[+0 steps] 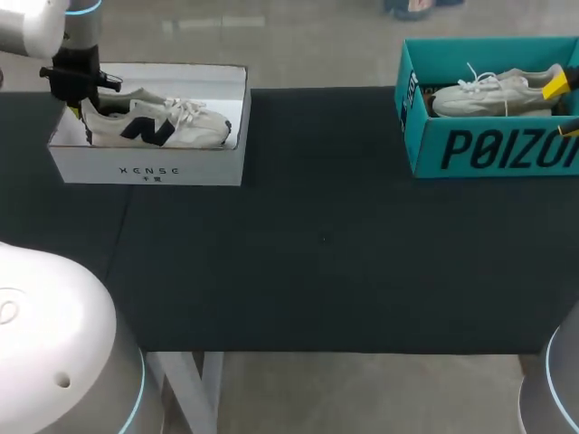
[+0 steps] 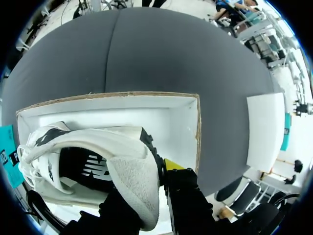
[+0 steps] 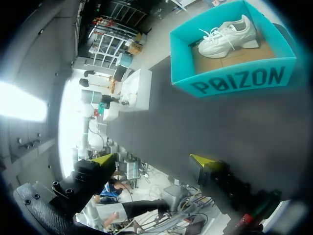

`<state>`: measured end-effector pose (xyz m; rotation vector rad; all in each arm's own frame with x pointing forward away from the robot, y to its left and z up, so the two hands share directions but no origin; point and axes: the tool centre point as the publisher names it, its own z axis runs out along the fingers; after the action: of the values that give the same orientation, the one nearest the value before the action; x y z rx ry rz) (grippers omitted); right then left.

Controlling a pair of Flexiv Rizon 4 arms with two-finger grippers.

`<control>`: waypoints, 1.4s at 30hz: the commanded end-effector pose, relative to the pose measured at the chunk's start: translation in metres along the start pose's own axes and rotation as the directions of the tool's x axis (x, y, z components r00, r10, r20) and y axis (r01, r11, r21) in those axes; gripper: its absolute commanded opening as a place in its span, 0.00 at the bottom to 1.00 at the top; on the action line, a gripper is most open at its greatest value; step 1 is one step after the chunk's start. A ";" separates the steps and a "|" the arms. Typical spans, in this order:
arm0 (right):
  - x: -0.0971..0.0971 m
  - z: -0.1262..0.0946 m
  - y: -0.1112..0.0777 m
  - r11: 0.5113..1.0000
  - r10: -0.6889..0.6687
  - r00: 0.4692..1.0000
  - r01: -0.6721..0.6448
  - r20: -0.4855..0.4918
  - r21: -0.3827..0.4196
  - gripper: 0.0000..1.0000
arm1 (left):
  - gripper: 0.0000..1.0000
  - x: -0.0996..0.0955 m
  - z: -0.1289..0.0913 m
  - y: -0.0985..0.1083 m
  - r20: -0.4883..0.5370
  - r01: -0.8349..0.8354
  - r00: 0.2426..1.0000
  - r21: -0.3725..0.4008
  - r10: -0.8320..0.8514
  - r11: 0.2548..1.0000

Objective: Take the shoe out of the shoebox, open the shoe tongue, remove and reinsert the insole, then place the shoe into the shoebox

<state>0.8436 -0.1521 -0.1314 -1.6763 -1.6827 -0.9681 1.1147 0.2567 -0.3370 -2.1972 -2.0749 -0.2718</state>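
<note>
Closest in, the left tool (image 2: 154,182) sits at the heel of the shoe (image 2: 98,147). The padded heel fills the narrow gap between its fingers. One yellow tip lies against the back of the heel, and the other finger goes down on the inner side, where the heel hides its tip. I read this as a firm pinch on the heel, not a mere touch. Ahead of the tool the shoe is held sole down inside the white box (image 2: 166,117), toe pointing away, and its heel is still raised off the box floor. The last step therefore looks begun but not finished: the shoe is being lowered in and the release has yet to come. All the rest of the task is done. The laces (image 1: 187,110) look done up and the tongue (image 2: 49,171) lies flat at the fore end of the opening. The dark insole (image 2: 80,166) sits in place just ahead of the inner finger. Opening the tongue, pulling the insole out and putting it back in are done, and only letting go of the shoe in the box and backing away remain. The right tool (image 3: 154,160) hangs spread wide with nothing between its fingers. Well ahead of it, across bare table (image 1: 326,235), a teal box (image 3: 234,81) holds a second shoe (image 3: 227,36). That arm has no part in the grasp at present, and my guess is it will not be needed any more, as the shoe is going back in the box.
</note>
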 end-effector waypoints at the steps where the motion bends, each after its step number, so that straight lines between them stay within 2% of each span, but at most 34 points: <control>1: 0.000 0.000 0.000 1.000 0.001 1.000 -0.001 0.003 0.001 1.00 | 0.00 -0.005 0.009 -0.003 -0.001 0.000 1.000 0.018 0.001 1.000; 4: 0.000 0.000 0.000 1.000 0.001 1.000 -0.001 0.003 0.001 1.00 | 0.00 -0.008 0.016 -0.004 0.004 0.001 1.000 0.029 -0.001 1.000; 6: 0.000 0.000 0.000 1.000 0.001 1.000 -0.001 0.003 0.001 1.00 | 0.43 -0.011 0.018 -0.004 0.006 0.003 1.000 0.037 -0.003 0.999; 7: 0.000 0.000 0.000 1.000 0.001 1.000 -0.001 0.003 0.001 1.00 | 0.79 -0.012 0.018 -0.005 0.011 0.000 1.000 0.042 0.000 0.999; 8: 0.000 0.000 0.000 1.000 0.001 1.000 -0.001 0.003 0.001 1.00 | 1.00 -0.013 0.017 -0.006 0.014 0.000 1.000 0.041 -0.001 0.999; 13: 0.000 0.000 0.000 1.000 0.001 1.000 -0.001 0.003 0.001 1.00 | 1.00 -0.013 -0.003 -0.009 0.017 0.018 1.000 0.015 -0.018 1.000; 18: 0.000 0.000 0.000 1.000 0.001 1.000 -0.001 0.003 0.001 1.00 | 1.00 -0.012 -0.041 -0.011 0.043 0.053 0.998 -0.025 -0.052 0.998; 23: 0.000 0.000 0.000 1.000 0.001 1.000 -0.001 0.003 0.001 1.00 | 1.00 -0.011 -0.079 -0.012 0.056 0.103 0.993 -0.016 -0.102 0.995; 27: 0.000 0.000 0.000 1.000 0.001 1.000 -0.001 0.003 0.001 1.00 | 1.00 -0.010 -0.107 -0.022 0.051 0.199 0.979 0.001 -0.199 0.980; 30: 0.000 0.000 0.000 1.000 0.001 1.000 -0.001 0.003 0.001 1.00 | 1.00 -0.009 -0.122 -0.032 0.042 0.296 0.955 -0.028 -0.294 0.955; 33: 0.004 -0.010 0.019 0.993 -0.113 0.991 0.109 0.070 0.051 1.00 | 1.00 -0.012 -0.130 -0.037 0.060 0.348 0.937 -0.034 -0.345 0.937; 38: -0.014 -0.022 0.060 0.974 -0.214 0.951 0.190 0.222 0.122 1.00 | 1.00 -0.025 -0.141 -0.044 0.102 0.359 0.929 -0.022 -0.355 0.933; 41: -0.030 -0.027 0.093 0.963 -0.261 0.902 0.219 0.342 0.158 1.00 | 1.00 -0.034 -0.147 -0.050 0.112 0.345 0.933 -0.018 -0.341 0.938; 42: -0.038 -0.028 0.104 0.964 -0.262 0.865 0.211 0.428 0.164 1.00 | 1.00 -0.038 -0.149 -0.051 0.118 0.338 0.935 -0.017 -0.333 0.941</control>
<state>0.8984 -0.1962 -0.1400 -1.7155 -2.0752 -0.9104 1.0637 0.1976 -0.2053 -1.8898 -2.5209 -0.1923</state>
